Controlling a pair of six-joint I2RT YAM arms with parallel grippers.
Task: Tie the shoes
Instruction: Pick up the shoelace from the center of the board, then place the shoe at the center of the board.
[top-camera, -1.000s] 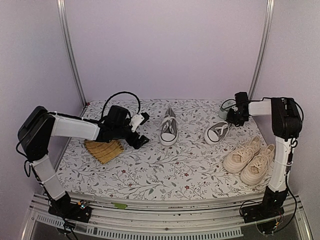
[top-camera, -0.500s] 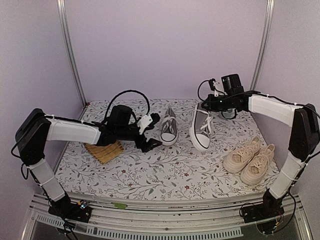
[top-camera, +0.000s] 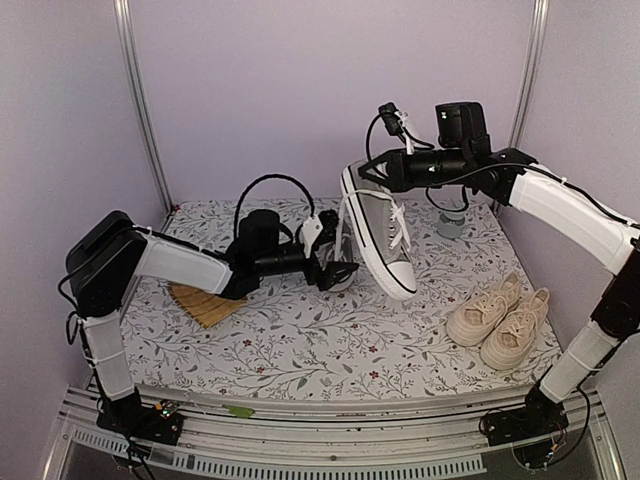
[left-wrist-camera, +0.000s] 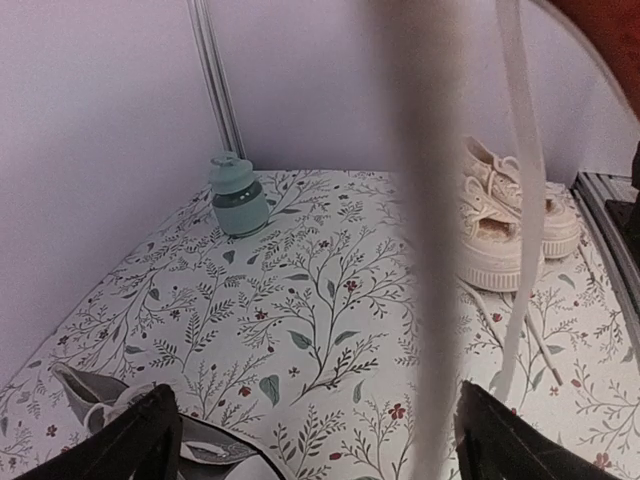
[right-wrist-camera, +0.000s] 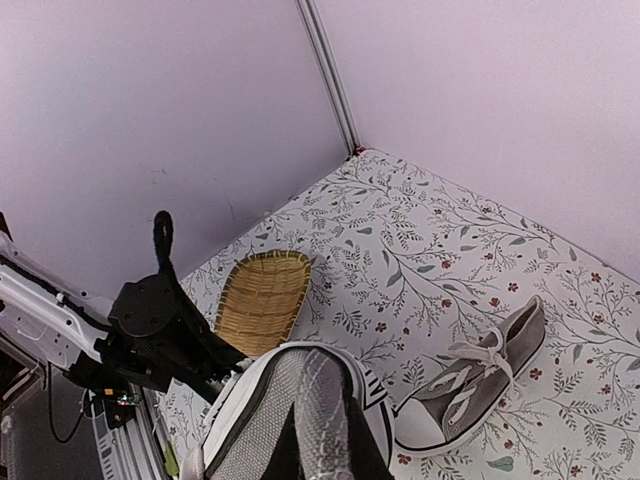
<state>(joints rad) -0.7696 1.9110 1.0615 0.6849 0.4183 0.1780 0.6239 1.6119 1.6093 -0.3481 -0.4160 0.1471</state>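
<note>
Right end effector (top-camera: 372, 172): clamped on the heel of a grey canvas sneaker (top-camera: 385, 235) with white laces, toe cap and sole. Up in the air it hangs, toe tipped down toward 5 o'clock, clear of the floral-print tabletop (top-camera: 300, 350).
Left end effector (top-camera: 337, 274): fingers (left-wrist-camera: 140, 440) spread wide with a white lace between them, low over the middle of the tabletop, at 8 o'clock of the lifted sneaker.
White lace (left-wrist-camera: 520, 200): dangling loose, right in front of the left wrist camera.
Second grey sneaker (right-wrist-camera: 470, 390): down on the tabletop, resting on its sole beside the left end effector; whether they touch, cannot tell.
Cream canvas pair (top-camera: 500, 315): side by side at 4 o'clock, well apart from the grey ones.
Woven straw tray (top-camera: 205, 305): flat at 8 o'clock, near the left edge.
Pale green lidded jar (top-camera: 452, 222): upright at 1 o'clock, by the back wall.
</note>
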